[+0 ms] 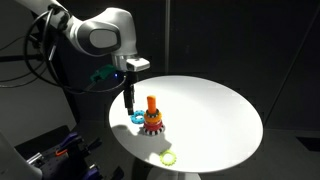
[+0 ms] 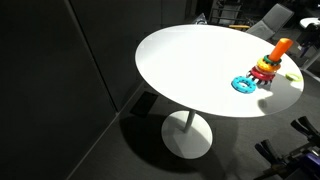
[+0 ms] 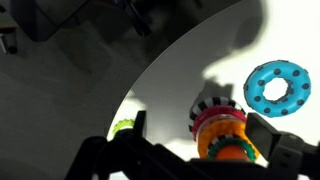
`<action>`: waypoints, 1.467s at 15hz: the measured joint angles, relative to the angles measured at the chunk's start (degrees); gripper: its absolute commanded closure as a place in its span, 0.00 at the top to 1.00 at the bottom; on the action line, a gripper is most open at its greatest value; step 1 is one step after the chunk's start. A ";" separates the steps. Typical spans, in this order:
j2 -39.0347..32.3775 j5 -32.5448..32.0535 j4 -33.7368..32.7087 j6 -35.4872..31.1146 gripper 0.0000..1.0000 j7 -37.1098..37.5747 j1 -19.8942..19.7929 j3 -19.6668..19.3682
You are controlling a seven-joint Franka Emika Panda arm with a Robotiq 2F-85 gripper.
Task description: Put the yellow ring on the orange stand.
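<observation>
Shows nearest the lens, in an exterior view, the yellow ring (image 1: 167,157), lying flat and alone at about six o'clock on the round white table (image 1: 220,105), close to the rim.

Shows next, further in, the orange stand (image 1: 151,106), upright near the table's middle, with a red toothed ring (image 1: 152,125) round its foot and the top of the peg bare. Places the yellow ring at roughly five o'clock from that stand and well apart from it.

Finds a light blue ring (image 1: 137,117) flat on the table just beside the stand's base, at about nine o'clock.

Catches the gripper (image 1: 129,106) hanging off to the side of that blue ring, at about ten o'clock from the peg, fingers pointing down and seemingly clear of the tabletop. Suggests, from the wrist view, jaws spread wide and carrying nothing.

Ends farthest back on the white arm (image 1: 100,35), set against a dark room.

Looks like the reach for the ring, with the pick-up not yet begun. Calls next for a swing toward six o'clock, away from the stand, then a descent with the fingers straddling the ring's bumpy band. Calls after that for a firm close and a lift high enough to clear the peg before threading the open centre over it.
</observation>
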State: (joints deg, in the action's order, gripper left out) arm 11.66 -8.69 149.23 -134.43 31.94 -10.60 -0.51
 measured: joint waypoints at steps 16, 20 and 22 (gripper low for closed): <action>-12.57 0.49 -11.09 -2.37 1.00 -26.40 -1.78 -10.53; -13.86 0.36 -13.09 -2.37 1.00 -26.14 -1.50 -10.54; -14.00 0.36 -12.84 -2.37 1.00 -26.14 -1.44 -10.54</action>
State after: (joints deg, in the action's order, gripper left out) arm -2.34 -8.33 136.39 -136.79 5.80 -12.04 -11.05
